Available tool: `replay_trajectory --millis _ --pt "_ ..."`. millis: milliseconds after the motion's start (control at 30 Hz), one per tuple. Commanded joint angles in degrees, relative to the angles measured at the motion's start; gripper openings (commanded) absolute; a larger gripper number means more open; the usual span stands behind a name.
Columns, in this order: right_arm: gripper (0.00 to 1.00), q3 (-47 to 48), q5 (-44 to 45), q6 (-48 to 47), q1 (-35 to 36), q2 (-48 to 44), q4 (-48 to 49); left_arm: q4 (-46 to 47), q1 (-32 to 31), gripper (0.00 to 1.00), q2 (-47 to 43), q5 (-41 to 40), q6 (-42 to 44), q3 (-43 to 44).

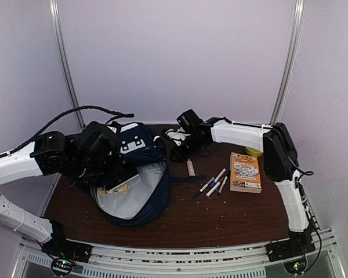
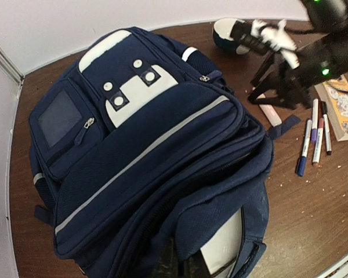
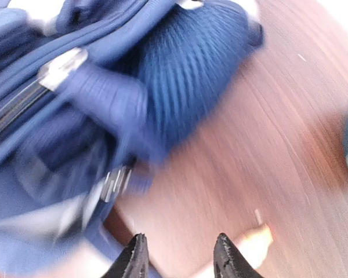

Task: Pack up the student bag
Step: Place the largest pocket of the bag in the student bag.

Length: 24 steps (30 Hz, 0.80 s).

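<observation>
- Progress: late; student bag (image 1: 145, 147) has its main compartment unzipped, light lining showing; pens (image 1: 213, 185), booklet (image 1: 245, 172) & small pale stick (image 1: 190, 168) lie out on the table (image 1: 220, 223), well apart from the opening; books already loaded, next zip shut.
- Location: bag sits left-centre of table; loose items off to its right.
- Orientation: lies w/ front panel up; long axis runs approx near-far; white-patch top toward far edge, open mouth toward near edge.
- L gripper (image 2: 180, 263): jaws closed at the mouth edge; prob. pinching fabric, view too dark to confirm.
- R gripper (image 3: 181, 258): jaws apart, nothing between; just beside the bag's far right corner.
</observation>
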Motion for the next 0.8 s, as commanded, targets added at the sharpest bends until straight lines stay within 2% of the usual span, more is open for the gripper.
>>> replay_trajectory --millis 0,100,200,300,533,633,767 --pt "0.41 -11.5 0.9 -2.3 -1.7 -17.2 4.2 6.4 -0.1 0.05 2.3 4.4 2.2 -2.0" --pt "0.43 -19.6 0.6 -2.0 -2.7 -25.2 3.9 7.8 -0.1 0.19 5.1 11.2 4.1 -1.8" --pt "0.44 -25.8 -1.2 -0.2 -4.5 -32.5 2.8 6.6 -0.1 0.37 8.0 16.3 5.9 0.1" --pt "0.45 -32.2 -1.8 0.3 -7.0 -39.8 2.2 6.0 -0.1 0.47 8.9 17.9 7.7 1.8" --pt "0.48 -44.7 1.0 -2.8 -14.0 -52.8 -2.0 6.2 -0.1 0.57 14.0 18.0 14.2 11.7" --pt "0.49 -49.5 2.7 -5.1 -17.0 -55.9 -2.8 8.8 -0.1 0.58 17.8 17.9 15.6 15.1" --pt "0.51 -53.5 7.1 -9.4 -17.5 -57.9 -3.9 13.9 0.0 0.59 23.3 18.7 15.1 18.0"
